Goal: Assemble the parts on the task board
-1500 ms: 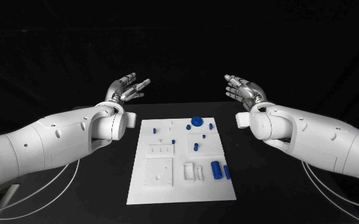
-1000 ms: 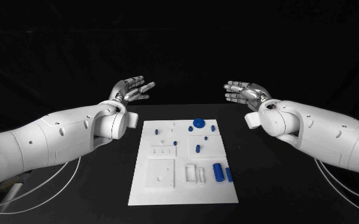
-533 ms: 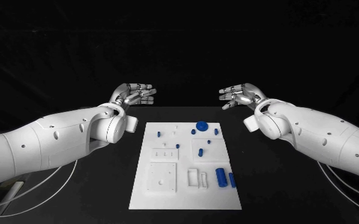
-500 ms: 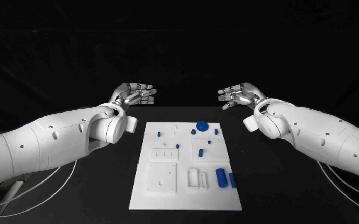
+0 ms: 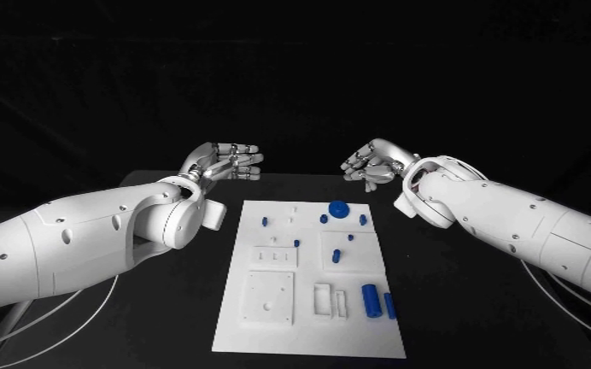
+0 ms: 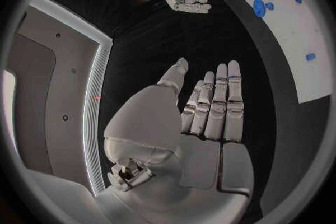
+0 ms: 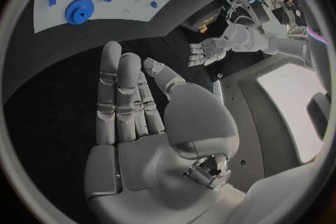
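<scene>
1. left hand (image 5: pixel 229 162) raised over the table's far edge, holding nothing, fingers extended side by side in the left wrist view (image 6: pixel 210 106); looks like a ready pose ahead of any reach, judging by the parts all lying untouched.
2. right hand (image 5: pixel 373 162) facing it across a gap, likewise empty, fingers straight and slightly apart in the right wrist view (image 7: pixel 133 101); apparently poised above the work rather than on it.
3. task board (image 5: pixel 271 335) flat on the black table (image 5: pixel 148 318), nearer the robot than both hands and between them, well apart from either.
4. blue gear (image 5: pixel 337 208) at the board's far end, the part closest to the right hand, below and just inward of its fingertips; likely the easiest first pick for that side.
5. small blue pegs (image 5: pixel 270 221) scattered beside the gear, the leftmost one nearest the left hand yet out of touch.
6. blue cylinder (image 5: pixel 371 298) and a slimmer blue bar (image 5: pixel 389 305) lying side by side at the board's near right, far back from both hands, under the right forearm's line.
7. no part seated by a hand yet; assembly judged not yet begun.
</scene>
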Motion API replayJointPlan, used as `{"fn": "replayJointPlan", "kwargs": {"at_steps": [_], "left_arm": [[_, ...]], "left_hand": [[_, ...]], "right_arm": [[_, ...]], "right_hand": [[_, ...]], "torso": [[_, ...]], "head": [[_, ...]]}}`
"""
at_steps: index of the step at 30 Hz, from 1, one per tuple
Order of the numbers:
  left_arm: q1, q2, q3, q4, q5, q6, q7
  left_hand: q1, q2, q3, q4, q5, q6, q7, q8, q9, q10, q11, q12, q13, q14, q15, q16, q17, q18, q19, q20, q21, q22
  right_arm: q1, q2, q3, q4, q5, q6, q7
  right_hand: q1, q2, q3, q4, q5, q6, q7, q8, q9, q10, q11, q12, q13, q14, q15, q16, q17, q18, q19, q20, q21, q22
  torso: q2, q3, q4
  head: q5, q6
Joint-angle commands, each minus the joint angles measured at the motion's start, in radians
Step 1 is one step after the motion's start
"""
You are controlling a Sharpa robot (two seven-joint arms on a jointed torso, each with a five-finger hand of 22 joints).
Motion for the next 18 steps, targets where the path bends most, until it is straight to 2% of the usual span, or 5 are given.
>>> {"fn": "replayJointPlan", "kwargs": {"at_steps": [1,5,10,15,18], "left_arm": [[0.006,-0.01,0.001,0.023,-0.01,0.032,0.005],[0.011,-0.022,0.004,0.046,-0.01,0.037,0.002],[0.014,-0.028,0.015,0.064,-0.01,0.039,0.002],[0.02,-0.035,0.021,0.08,-0.01,0.039,0.002],[0.025,-0.039,0.023,0.089,-0.01,0.039,0.001]], "left_hand": [[-0.009,0.0,-0.006,0.002,-0.003,0.006,0.001,0.003,0.001,0.007,0.003,0.006,0.001,-0.002,0.001,0.001,0.0,-0.016,-0.003,-0.003,0.0,-0.001],[-0.014,0.001,-0.01,0.005,-0.005,0.007,0.001,0.003,0.001,0.007,0.003,0.006,0.001,-0.001,0.001,0.002,0.0,-0.017,-0.003,-0.003,0.001,-0.001],[-0.026,0.001,-0.018,0.015,-0.007,-0.003,0.003,0.003,0.001,0.004,0.004,0.007,0.001,-0.002,0.002,0.002,0.0,-0.017,-0.004,-0.002,0.001,-0.003],[-0.024,0.002,-0.019,0.015,-0.007,-0.001,0.003,0.003,0.001,0.003,0.004,0.007,0.001,-0.002,0.002,0.002,0.0,-0.017,-0.003,-0.002,0.001,-0.003],[-0.029,0.002,-0.025,0.021,-0.011,0.001,0.002,0.003,0.001,0.003,0.005,0.007,0.001,-0.003,0.002,0.002,0.0,-0.017,-0.004,-0.001,0.001,-0.004]], "right_arm": [[0.003,0.006,0.001,0.006,-0.237,0.023,-0.044],[0.005,0.02,0.001,0.005,-0.328,0.024,-0.057],[0.006,0.031,0.001,0.009,-0.423,0.033,-0.078],[0.007,0.033,0.001,0.029,-0.515,0.068,-0.124],[0.007,0.036,0.0,0.041,-0.568,0.094,-0.166]], "right_hand": [[-0.003,-0.011,0.007,-0.001,-0.005,0.004,-0.004,-0.003,0.0,-0.013,0.003,0.001,0.001,-0.012,0.002,0.027,0.007,0.015,-0.01,0.002,0.013,0.022],[0.002,-0.013,0.003,-0.001,-0.022,-0.002,-0.002,-0.004,0.0,-0.032,0.008,0.001,0.0,-0.017,0.007,0.043,0.004,0.021,-0.014,0.009,0.015,0.038],[0.012,-0.019,-0.01,0.0,-0.036,-0.016,-0.005,-0.004,-0.001,-0.051,0.013,0.001,0.0,-0.019,0.011,0.066,-0.003,0.036,-0.01,0.021,0.017,0.059],[0.012,-0.025,-0.051,0.004,-0.056,-0.019,-0.011,-0.004,-0.001,-0.066,0.014,0.001,0.0,-0.022,0.014,0.084,-0.006,0.035,0.002,0.022,0.005,0.064],[0.012,-0.025,-0.088,0.009,-0.081,-0.019,-0.011,-0.004,-0.001,-0.065,0.015,0.001,0.0,-0.024,0.017,0.091,-0.011,0.027,0.011,0.021,-0.007,0.062]], "torso": [[0.022,-0.0046,0.0162],[0.037,-0.0075,0.0255],[0.053,-0.0116,0.0367],[0.066,-0.013,0.041],[0.072,-0.0125,0.0415]], "head": [[-0.003,0.006],[-0.004,0.01],[-0.009,0.011],[-0.019,0.012],[-0.021,0.024]]}}
